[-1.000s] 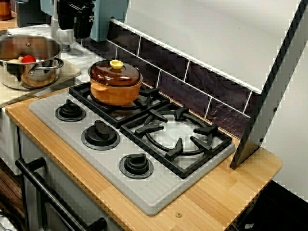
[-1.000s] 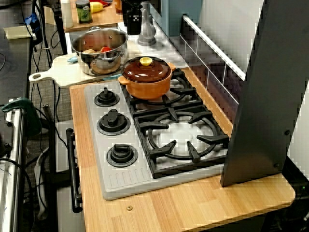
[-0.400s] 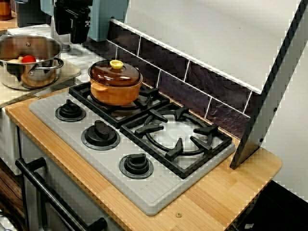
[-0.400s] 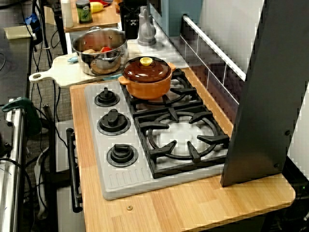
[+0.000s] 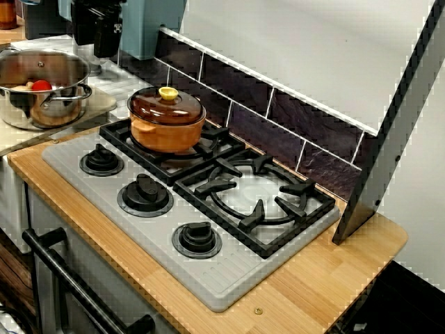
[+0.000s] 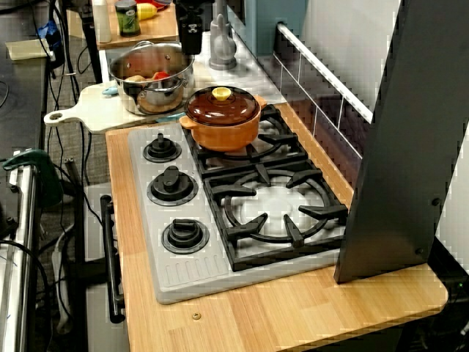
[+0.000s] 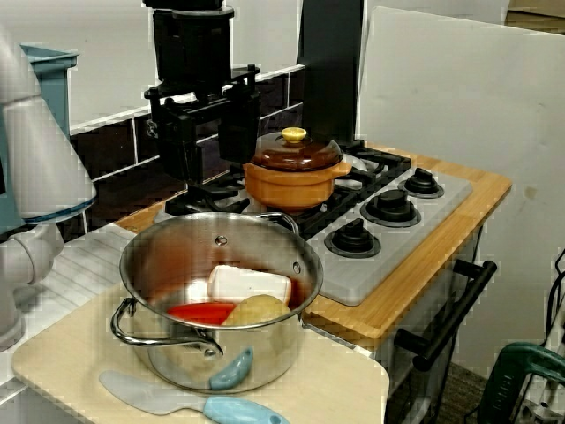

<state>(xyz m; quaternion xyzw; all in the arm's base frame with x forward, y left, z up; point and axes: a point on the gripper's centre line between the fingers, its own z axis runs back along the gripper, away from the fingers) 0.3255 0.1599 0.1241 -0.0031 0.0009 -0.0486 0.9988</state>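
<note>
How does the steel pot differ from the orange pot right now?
The steel pot is lidless and shows food pieces inside; the orange pot wears a brown lid with a yellow knob. The steel pot is shiny and wider than the orange pot. The steel pot stands on the cutting board, the orange pot on the stove grate. Both stand upright.

Open air is seen above the mouth of the steel pot, and the gripper is held above and just beyond its far rim, fingers spread. Inside the pot, room is taken up by pieces of food. Just beyond the pot, the way is blocked by the orange lidded pot. In front of the pot, a spatula is laid on the board.
</note>
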